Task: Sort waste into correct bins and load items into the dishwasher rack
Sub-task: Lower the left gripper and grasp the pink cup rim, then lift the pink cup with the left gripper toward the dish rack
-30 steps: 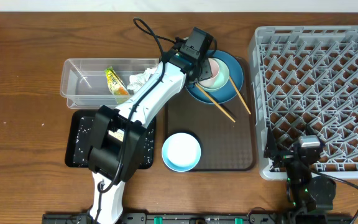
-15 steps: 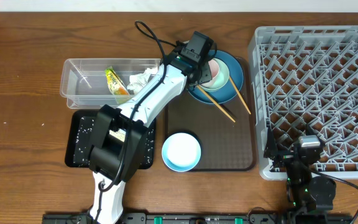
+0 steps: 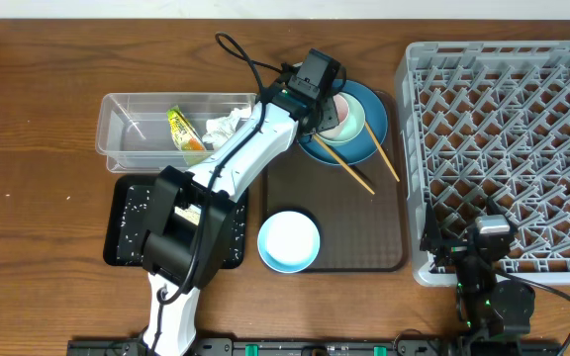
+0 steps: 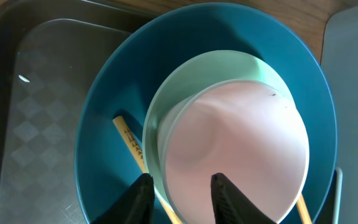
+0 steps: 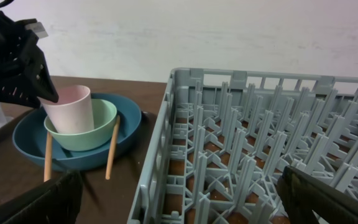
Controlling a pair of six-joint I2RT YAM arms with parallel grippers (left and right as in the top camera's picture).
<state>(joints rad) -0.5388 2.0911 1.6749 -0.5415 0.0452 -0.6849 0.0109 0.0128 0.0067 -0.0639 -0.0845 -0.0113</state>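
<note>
At the far end of the brown tray (image 3: 334, 227), the pink cup (image 4: 241, 149) stands nested in the mint bowl (image 4: 229, 68) on the blue plate (image 4: 104, 155). That is likely why the left tool (image 4: 182, 196) comes from above, jaws part-open astride the cup's wall, gripping nothing yet. The right tool (image 5: 179, 180) waits wide open and empty by the dishwasher rack (image 3: 503, 148). Since a second ago the left arm has edged slightly right; nothing else moved.

Even bright light; overhead sharp.
Soft shadows; glare speck on brown tray (image 4: 36, 137); pink cup (image 4: 235, 155) soft up close; right wrist view blurred at bottom corners.
</note>
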